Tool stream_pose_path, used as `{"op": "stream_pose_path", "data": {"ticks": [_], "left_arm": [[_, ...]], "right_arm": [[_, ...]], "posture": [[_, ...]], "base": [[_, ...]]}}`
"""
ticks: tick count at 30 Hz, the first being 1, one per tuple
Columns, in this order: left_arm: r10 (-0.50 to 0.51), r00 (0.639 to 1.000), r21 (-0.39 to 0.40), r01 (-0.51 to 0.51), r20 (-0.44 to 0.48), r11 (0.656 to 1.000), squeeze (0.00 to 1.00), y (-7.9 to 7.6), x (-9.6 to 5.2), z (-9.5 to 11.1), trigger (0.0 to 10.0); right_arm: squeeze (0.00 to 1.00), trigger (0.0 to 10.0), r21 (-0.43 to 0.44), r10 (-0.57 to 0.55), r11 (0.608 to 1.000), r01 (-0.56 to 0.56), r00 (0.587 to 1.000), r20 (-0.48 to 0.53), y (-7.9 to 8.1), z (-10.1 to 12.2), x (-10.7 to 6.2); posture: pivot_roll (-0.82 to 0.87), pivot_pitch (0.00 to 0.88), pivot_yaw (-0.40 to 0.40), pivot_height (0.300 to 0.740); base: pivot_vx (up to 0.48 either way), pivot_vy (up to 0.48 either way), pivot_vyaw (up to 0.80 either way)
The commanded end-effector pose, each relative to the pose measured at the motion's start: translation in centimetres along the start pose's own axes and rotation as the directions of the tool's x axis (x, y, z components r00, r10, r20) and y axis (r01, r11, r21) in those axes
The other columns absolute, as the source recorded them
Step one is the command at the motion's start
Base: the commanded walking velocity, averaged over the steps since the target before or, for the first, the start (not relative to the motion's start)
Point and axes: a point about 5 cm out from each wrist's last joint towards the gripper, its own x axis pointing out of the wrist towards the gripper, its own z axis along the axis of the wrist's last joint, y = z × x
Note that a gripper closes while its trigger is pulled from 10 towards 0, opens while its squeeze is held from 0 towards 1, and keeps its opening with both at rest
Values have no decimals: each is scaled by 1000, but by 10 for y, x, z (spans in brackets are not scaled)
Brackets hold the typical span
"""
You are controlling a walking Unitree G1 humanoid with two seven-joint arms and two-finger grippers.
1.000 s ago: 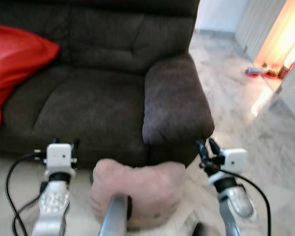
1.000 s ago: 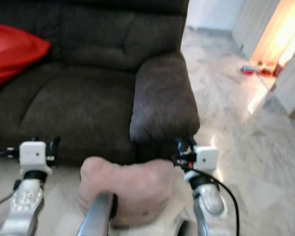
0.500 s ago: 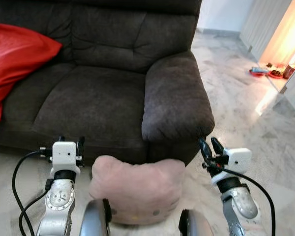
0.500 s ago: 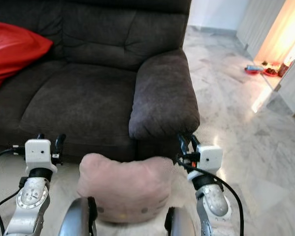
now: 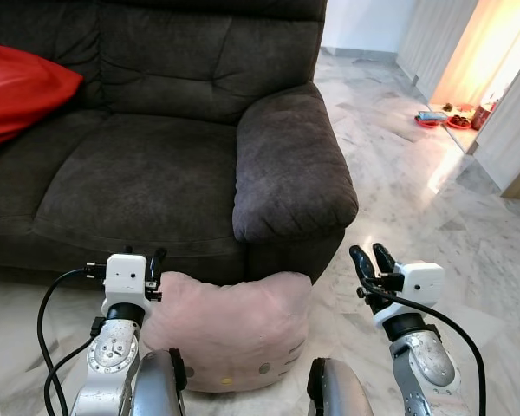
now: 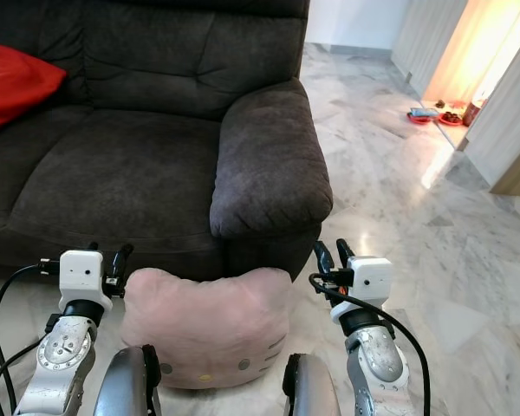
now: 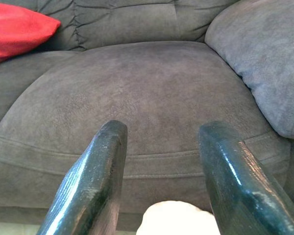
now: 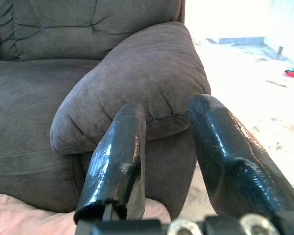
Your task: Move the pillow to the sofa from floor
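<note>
A pale pink pillow [image 5: 230,329] with a small cartoon face lies on the marble floor, right against the front of the dark grey sofa [image 5: 156,173] below its armrest [image 5: 290,169]. My left gripper [image 5: 140,258] hovers at the pillow's upper left corner, fingers [image 7: 95,181] open, with the sofa seat [image 7: 137,107] beyond them. My right gripper [image 5: 372,260] floats a little to the right of the pillow, also open, fingers [image 8: 120,161] pointing at the armrest [image 8: 147,78]. Neither holds anything.
A red cushion [image 5: 17,91] rests on the sofa's left side. Pale marble floor [image 5: 433,199] stretches to the right, with small red items [image 5: 442,117] far off by a bright doorway. My own knees [image 5: 329,390] show at the bottom.
The camera has steadied and shifted, so the sofa sits further left in the picture. Both grippers stay raised and open on either side of the pillow; the left one is now nearer it.
</note>
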Motion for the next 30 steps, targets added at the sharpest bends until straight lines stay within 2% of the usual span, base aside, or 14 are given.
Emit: {"op": "stream_pose_path", "data": {"ticks": [1, 15, 30], "left_arm": [[6, 1000, 2, -7, 15, 1000, 0, 1, 3, 4, 10000], [15, 1000, 13, -15, 17, 1000, 0, 2, 3, 4, 10000], [26, 999, 18, -27, 24, 999, 0, 3, 5, 5, 10000]], "right_arm": [[0, 10000, -2, -5, 1000, 5, 1000, -4, -3, 1, 0], [0, 10000, 0, 3, 1000, -3, 1000, -7, -1, 1, 0], [0, 10000, 0, 6, 1000, -6, 1000, -6, -1, 2, 1]], "posture": [[-5, 0, -93, 513], [-8, 0, -90, 513], [-8, 0, -90, 513]], "base": [[0, 0, 0], [0, 0, 0], [295, 0, 0]]}}
